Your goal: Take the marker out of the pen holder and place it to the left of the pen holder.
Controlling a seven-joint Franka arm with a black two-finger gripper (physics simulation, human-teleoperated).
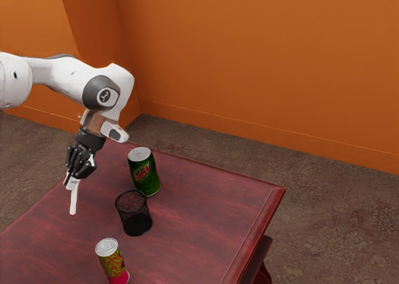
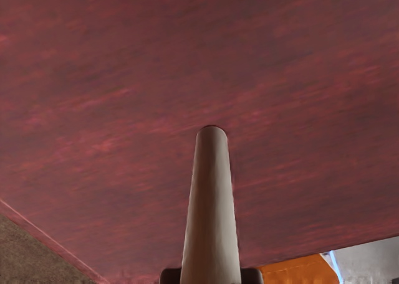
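Near pen holder (image 1: pixel 136 222), gripped marker (image 1: pixel 73 200) perhaps touches table (image 1: pixel 193 228).

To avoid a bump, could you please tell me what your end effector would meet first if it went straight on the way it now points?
The tabletop, it seems, with the far end of the held marker reaching it first; how wide the gap is, if any, I cannot tell.

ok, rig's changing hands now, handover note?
Gripper: shut on the marker.
Pen holder: upright on the table, between the green can and the smaller can.
Done: marker is out, on the exterior view's left of the holder.
Left: set down, release. Can't tell if its tip touches the table.
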